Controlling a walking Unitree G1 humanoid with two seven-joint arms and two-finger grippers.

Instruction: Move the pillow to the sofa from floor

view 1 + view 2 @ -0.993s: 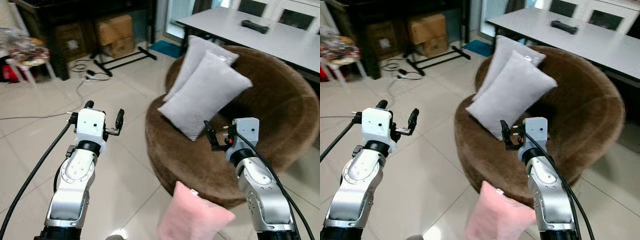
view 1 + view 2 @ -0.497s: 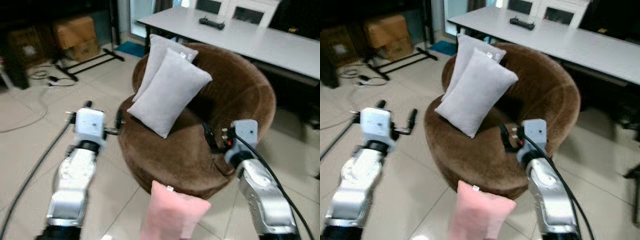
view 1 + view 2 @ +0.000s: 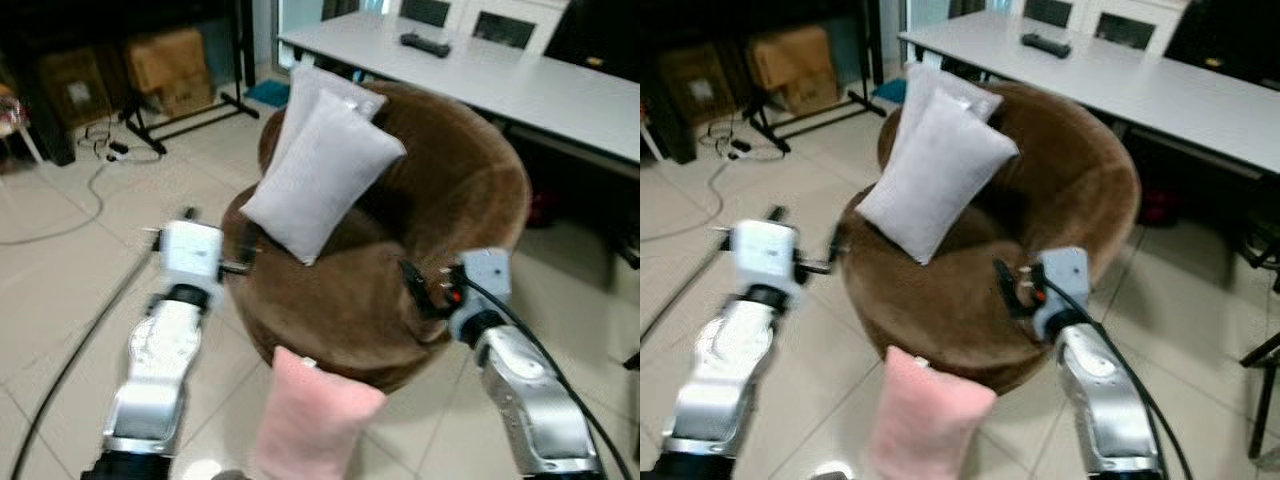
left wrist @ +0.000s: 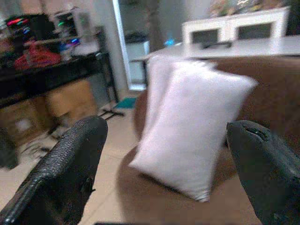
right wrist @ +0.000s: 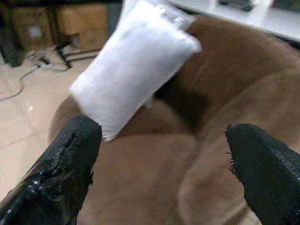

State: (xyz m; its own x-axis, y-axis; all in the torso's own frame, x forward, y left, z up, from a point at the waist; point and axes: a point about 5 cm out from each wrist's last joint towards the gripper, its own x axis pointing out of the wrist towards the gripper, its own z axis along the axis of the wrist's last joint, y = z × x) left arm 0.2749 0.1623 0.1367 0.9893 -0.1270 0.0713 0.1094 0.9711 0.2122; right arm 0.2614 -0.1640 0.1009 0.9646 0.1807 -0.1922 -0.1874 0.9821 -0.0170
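Note:
A pink pillow (image 3: 310,420) stands on the tiled floor in front of me, close against the front of the round brown sofa (image 3: 470,190). Two grey pillows (image 3: 320,170) lean on the sofa's seat and back. My left gripper (image 3: 218,228) is raised at the sofa's left edge, open and empty; its fingers (image 4: 61,173) frame the grey pillows (image 4: 192,140). My right gripper (image 3: 425,290) hovers over the sofa's front right rim, open and empty, and looks along the seat (image 5: 154,173). Both grippers are above the pink pillow and apart from it.
A long white table (image 3: 520,80) with a black remote (image 3: 425,44) stands behind the sofa. Cardboard boxes (image 3: 170,60), a black stand's legs (image 3: 190,115) and loose cables (image 3: 100,160) lie at the back left. A dark chair leg (image 3: 1265,390) is at the right.
The whole picture has shifted, so the camera has moved: the sofa and pink pillow now sit further left and more central. Both arms keep the same raised, open pose.

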